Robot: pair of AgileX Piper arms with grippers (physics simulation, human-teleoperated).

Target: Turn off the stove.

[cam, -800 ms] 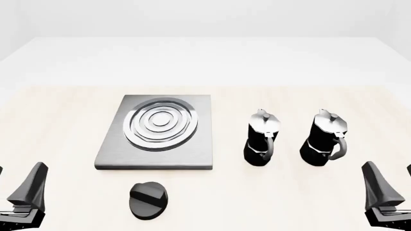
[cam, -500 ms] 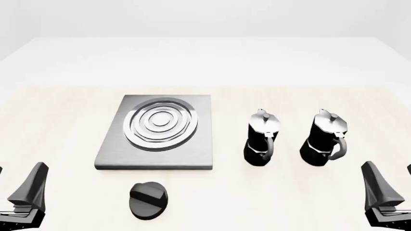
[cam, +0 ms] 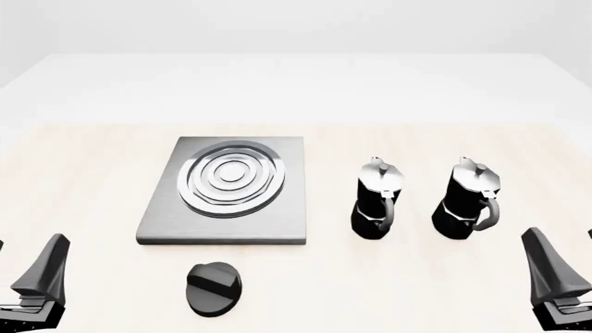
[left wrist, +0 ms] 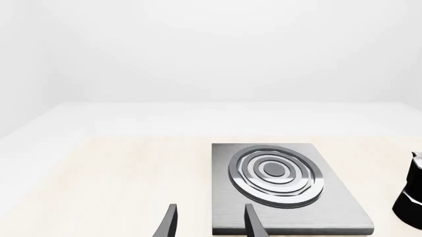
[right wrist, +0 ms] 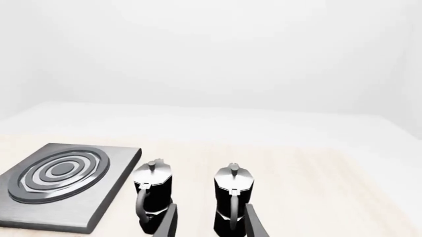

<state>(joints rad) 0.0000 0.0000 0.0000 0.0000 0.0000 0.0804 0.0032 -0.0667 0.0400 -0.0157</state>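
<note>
While the stove (cam: 224, 191) lies flat on the pale wooden table (cam: 416, 277), left of centre in the front view, its grey slab runs lengthwise away from the arms, the near edge a little wider in perspective. Its silver ring burner (cam: 231, 177) sits toward the far half of the slab. The separate black knob (cam: 215, 288) rests on the table just in front of the slab's near edge, apart from it; the raised bar on top runs on a diagonal, from far-left to near-right (roughly, as far as the front view lets one judge).

Two moka pots stand upright to the right of the stove: the left moka pot (cam: 378, 199) near the slab and the right moka pot (cam: 468, 200) beside it, the two apart from each other, handles turned toward the arms.

The left gripper (left wrist: 209, 222) sits low at the near left corner of the table, well short of the knob, fingers pointing forward and slightly up toward the slab. Its jaws are spread with nothing between them. The right gripper (right wrist: 209, 222) mirrors it at the near right corner, aimed at the two pots, jaws likewise parted and holding nothing. In the front view only one dark finger of each shows clearly, at the lower edges.
</note>
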